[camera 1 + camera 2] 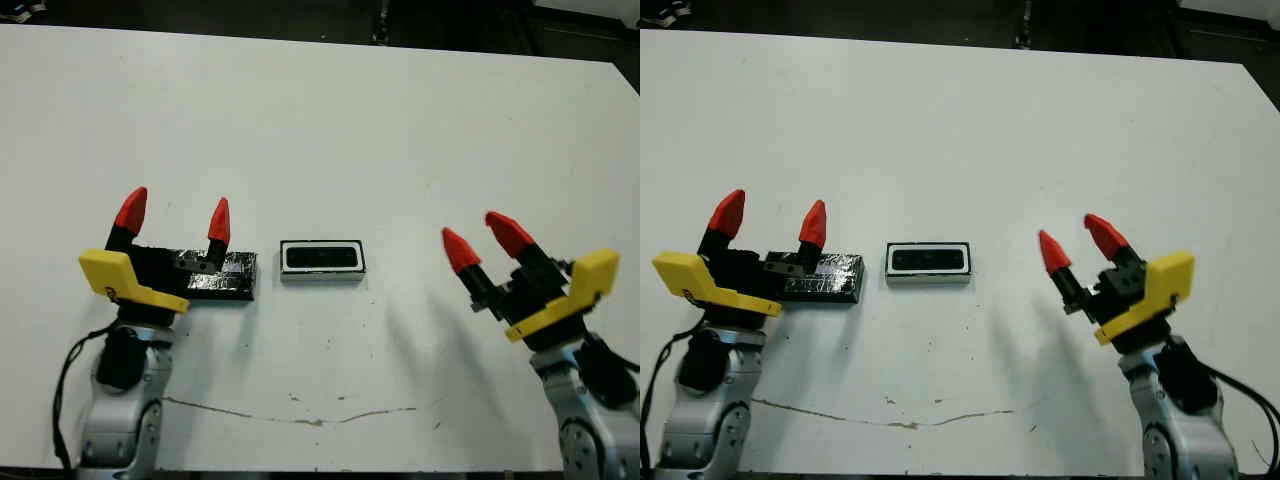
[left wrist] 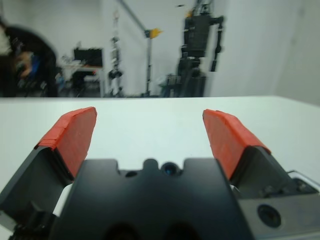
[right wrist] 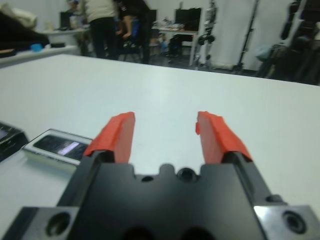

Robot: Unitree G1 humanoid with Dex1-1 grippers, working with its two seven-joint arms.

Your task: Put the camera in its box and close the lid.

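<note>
The box (image 1: 322,260) sits on the white table, a little nearer than its centre, with its white lining showing around the dark camera (image 1: 322,258) lying inside it. In the right wrist view the camera (image 3: 61,147) shows a glossy purplish face. The black foil-speckled lid (image 1: 222,276) lies flat just left of the box, uncovered tray beside it. My left gripper (image 1: 175,215) stands open over the lid's left part, fingers pointing up and away. My right gripper (image 1: 483,240) is open to the right of the box, apart from it and holding nothing.
A thin brownish scratch (image 1: 300,415) runs along the table (image 1: 320,120) near its front edge. Beyond the far edge, people (image 3: 107,22) stand among desks, and a dark robot rig (image 2: 200,45) stands on a stand.
</note>
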